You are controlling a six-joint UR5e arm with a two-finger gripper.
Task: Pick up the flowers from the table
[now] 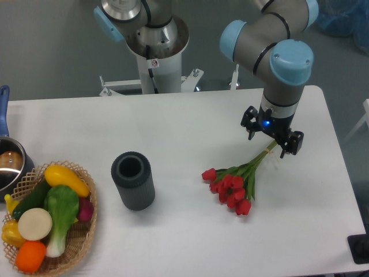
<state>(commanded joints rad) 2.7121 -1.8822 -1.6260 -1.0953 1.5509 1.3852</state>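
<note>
I see gripper [272, 142] over stem end of flowers [233, 184] lying on table [173, 121]; jaws apart, nothing held. My worry: thin stems slip through, bunch tilts bud-heavy.

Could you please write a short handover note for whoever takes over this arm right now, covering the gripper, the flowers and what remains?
Gripper: open, pointing down, hovering at the stem end of the flowers; the fingers are well above the stems, not touching them.
Flowers: lying flat on the table, right of centre, red buds toward the dark cylinder, stems pointing up-right under the gripper.
Elsewhere: a basket of produce at the front left corner and a pot behind it, both well away.
Done: arm positioned over the stems.
Left: lower and close on the stems, lift the bunch off the table.
</note>
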